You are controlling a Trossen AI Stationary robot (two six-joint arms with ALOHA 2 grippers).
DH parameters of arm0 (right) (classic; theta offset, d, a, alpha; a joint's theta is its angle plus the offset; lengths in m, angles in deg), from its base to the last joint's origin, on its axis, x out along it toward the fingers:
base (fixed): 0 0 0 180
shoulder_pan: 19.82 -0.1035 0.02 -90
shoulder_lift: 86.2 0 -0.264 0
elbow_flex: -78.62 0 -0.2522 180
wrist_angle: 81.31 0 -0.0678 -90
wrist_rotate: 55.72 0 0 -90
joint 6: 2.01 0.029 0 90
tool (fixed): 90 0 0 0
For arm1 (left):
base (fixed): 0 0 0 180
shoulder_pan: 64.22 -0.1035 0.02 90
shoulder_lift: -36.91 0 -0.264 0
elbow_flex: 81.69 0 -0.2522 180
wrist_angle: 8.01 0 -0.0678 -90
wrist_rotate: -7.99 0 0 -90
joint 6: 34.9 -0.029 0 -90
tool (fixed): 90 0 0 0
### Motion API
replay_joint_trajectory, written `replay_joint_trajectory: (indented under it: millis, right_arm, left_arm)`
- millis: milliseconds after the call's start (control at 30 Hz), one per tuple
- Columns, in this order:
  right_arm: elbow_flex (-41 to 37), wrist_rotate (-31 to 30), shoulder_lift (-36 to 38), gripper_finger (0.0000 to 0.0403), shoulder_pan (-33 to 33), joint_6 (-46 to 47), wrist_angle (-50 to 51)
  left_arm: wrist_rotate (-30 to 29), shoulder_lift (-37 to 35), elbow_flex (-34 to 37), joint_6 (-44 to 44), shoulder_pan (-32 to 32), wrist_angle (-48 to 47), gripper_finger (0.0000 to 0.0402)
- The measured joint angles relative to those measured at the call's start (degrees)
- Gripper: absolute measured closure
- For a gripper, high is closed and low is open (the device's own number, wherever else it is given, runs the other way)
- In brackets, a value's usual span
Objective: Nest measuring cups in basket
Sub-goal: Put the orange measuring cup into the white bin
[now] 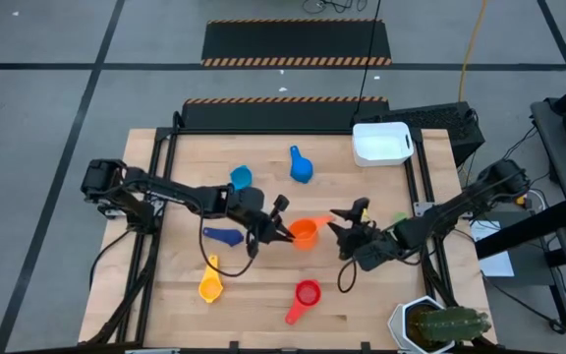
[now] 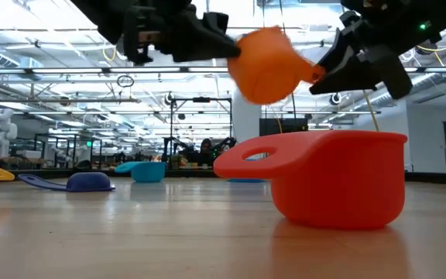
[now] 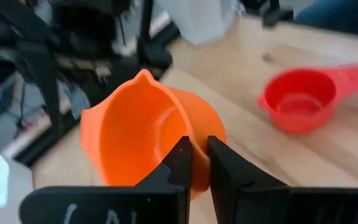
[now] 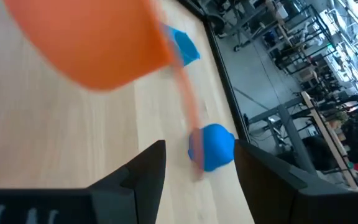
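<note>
- Left end effector (image 3: 194, 163) pinches the orange cup (image 1: 304, 233) by its wall, lifted off the counter (image 1: 263, 315) mid-handover
- Right end effector (image 4: 197, 163) spread, just beside the cup's handle
- Basket (image 1: 381, 144) well beyond it

Two dark, jointed arms with looping black cables, angular black fingers (image 4: 142, 174).

Even, bright overhead light from ceiling strips in the hall behind; shadows on the table (image 1: 165, 285) stay soft and short. Just ahead of the right gripper (image 4: 197, 165), the orange cup (image 4: 92, 43) smears with motion blur, and the blue cup (image 4: 213, 146) beyond it is soft; seen from table level, the near red cup (image 2: 339, 182) looms large.
</note>
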Motion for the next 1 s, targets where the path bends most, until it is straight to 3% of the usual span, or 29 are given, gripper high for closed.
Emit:
replay_joint_trajectory:
  millis: [267, 467, 733, 1000]
  right_arm:
    - [-5.56, 0.26, 8.88, 0.0220, 0.02, -5.33, -2.34]
    - [-10.35, 6.00, 13.73, 0.0249, 0.00, -7.84, -8.62]
    - [-14.36, 5.86, 14.05, 0.0274, 0.04, -20.92, -27.23]
    - [-14.53, 6.23, 14.04, 0.0276, 0.02, -26.15, -29.67]
  left_arm:
    - [1.26, 0.00, 0.00, -3.21, -0.90, 0.67, 0.0370]
    - [1.34, 0.00, 0.00, -4.96, -0.88, 3.87, 0.0369]
    - [1.49, -0.02, 0.00, -5.94, -0.83, 4.20, 0.0367]
    - [1.26, 0.00, 0.00, -6.01, -0.86, 4.27, 0.0369]
